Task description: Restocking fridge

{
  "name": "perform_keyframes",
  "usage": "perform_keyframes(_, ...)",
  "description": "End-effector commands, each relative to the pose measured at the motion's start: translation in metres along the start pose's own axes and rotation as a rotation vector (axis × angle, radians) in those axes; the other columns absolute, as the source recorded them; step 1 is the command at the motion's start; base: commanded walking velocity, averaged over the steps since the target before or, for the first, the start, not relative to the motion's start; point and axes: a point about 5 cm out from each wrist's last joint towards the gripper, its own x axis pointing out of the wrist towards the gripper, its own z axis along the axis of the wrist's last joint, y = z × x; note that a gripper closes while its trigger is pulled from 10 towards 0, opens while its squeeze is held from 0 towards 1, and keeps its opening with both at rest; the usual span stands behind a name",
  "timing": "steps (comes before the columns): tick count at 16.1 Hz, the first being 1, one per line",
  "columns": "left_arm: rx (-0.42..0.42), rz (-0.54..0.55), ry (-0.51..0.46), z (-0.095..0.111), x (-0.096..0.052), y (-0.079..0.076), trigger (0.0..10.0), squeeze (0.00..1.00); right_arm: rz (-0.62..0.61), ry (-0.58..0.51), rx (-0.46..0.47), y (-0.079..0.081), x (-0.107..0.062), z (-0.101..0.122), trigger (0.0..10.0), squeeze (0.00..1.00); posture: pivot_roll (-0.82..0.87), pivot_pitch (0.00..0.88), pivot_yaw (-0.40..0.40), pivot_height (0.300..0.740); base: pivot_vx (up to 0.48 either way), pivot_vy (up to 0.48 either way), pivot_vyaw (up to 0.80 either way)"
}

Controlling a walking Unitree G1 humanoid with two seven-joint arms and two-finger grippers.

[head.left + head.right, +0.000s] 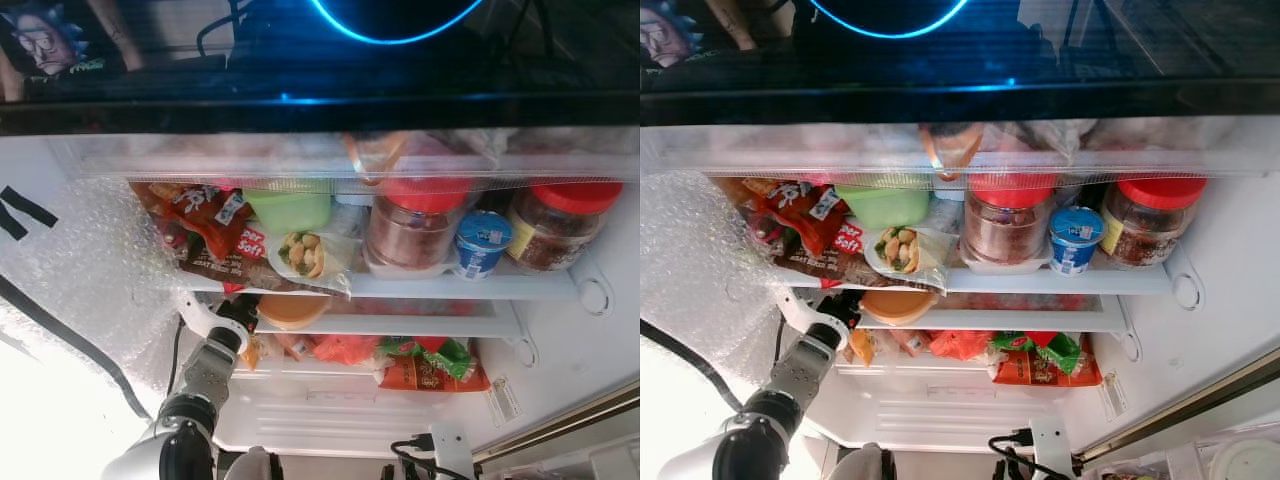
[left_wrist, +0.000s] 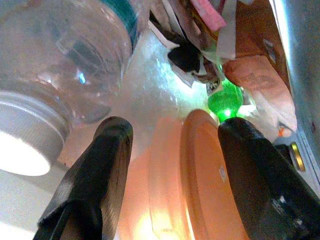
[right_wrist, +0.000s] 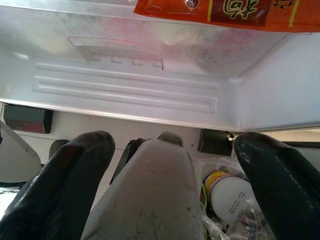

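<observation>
Left end effector [image 2: 170,165] spread wide astride orange lidded container [image 2: 200,190] on middle shelf [image 1: 400,325], seemingly untouched; right idle.

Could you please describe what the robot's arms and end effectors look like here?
The left arm is silver with black joint rings and a thin black cable alongside. Both the left end effector and the right end effector have two long, matte black fingers with rounded tips.

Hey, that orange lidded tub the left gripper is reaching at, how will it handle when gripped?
The orange tub looks like thin translucent plastic, so probably light and squeezable. Its smooth lid may slip. The left gripper is open around it, beside a clear bottle.
</observation>
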Motion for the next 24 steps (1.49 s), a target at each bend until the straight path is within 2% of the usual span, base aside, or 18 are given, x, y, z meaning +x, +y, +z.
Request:
perform_keyframes(1, 0.004, 0.000, 0.022, -0.006, -0.005, 0.003, 10.0, 0.00, 0.014, 0.055, 0.006, 0.005, -0.003, -0.014, 10.0, 0.00, -0.04, 0.083, 0.041, 0.665, 0.000, 0.000, 0.00)
perform_keyframes(3, 0.013, -0.004, 0.038, -0.009, -0.008, 0.006, 10.0, 0.00, 0.011, 0.056, 0.010, 0.005, -0.003, -0.014, 10.0, 0.00, -0.04, 0.084, 0.041, 0.665, 0.000, 0.000, 0.00)
perform_keyframes(7, 0.107, -0.005, 0.094, -0.017, -0.023, 0.017, 10.0, 0.00, 0.014, 0.057, 0.006, 0.005, -0.003, -0.015, 10.0, 0.00, -0.03, 0.088, 0.039, 0.665, 0.000, 0.000, 0.00)
perform_keyframes(12, 0.190, -0.042, 0.133, -0.020, -0.034, 0.019, 10.0, 0.00, 0.012, 0.058, 0.004, 0.004, -0.004, -0.015, 10.0, 0.00, -0.04, 0.089, 0.038, 0.665, 0.000, 0.000, 0.00)
perform_keyframes(14, 0.200, -0.044, 0.120, -0.018, -0.035, 0.018, 10.0, 0.00, 0.010, 0.058, 0.003, 0.004, -0.004, -0.015, 10.0, 0.00, -0.03, 0.087, 0.036, 0.665, 0.000, 0.000, 0.00)
perform_keyframes(17, 0.190, -0.044, 0.066, -0.009, -0.029, 0.013, 10.0, 0.00, 0.012, 0.056, -0.001, 0.004, -0.004, -0.015, 10.0, 0.00, -0.03, 0.085, 0.034, 0.665, 0.000, 0.000, 0.00)
perform_keyframes(20, 0.193, -0.043, 0.016, 0.002, -0.018, 0.003, 10.0, 0.00, 0.013, 0.055, -0.001, 0.004, -0.003, -0.015, 10.0, 0.00, -0.03, 0.084, 0.035, 0.665, 0.000, 0.000, 0.00)
perform_keyframes(22, 0.157, -0.035, -0.038, 0.012, -0.007, -0.006, 10.0, 0.00, 0.015, 0.055, -0.003, 0.004, -0.003, -0.015, 10.0, 0.00, -0.03, 0.084, 0.035, 0.665, 0.000, 0.000, 0.00)
perform_keyframes(24, 0.141, -0.042, -0.034, 0.011, 0.000, -0.012, 10.0, 0.00, 0.016, 0.055, -0.004, 0.004, -0.003, -0.015, 10.0, 0.00, -0.03, 0.083, 0.035, 0.665, 0.000, 0.000, 0.00)
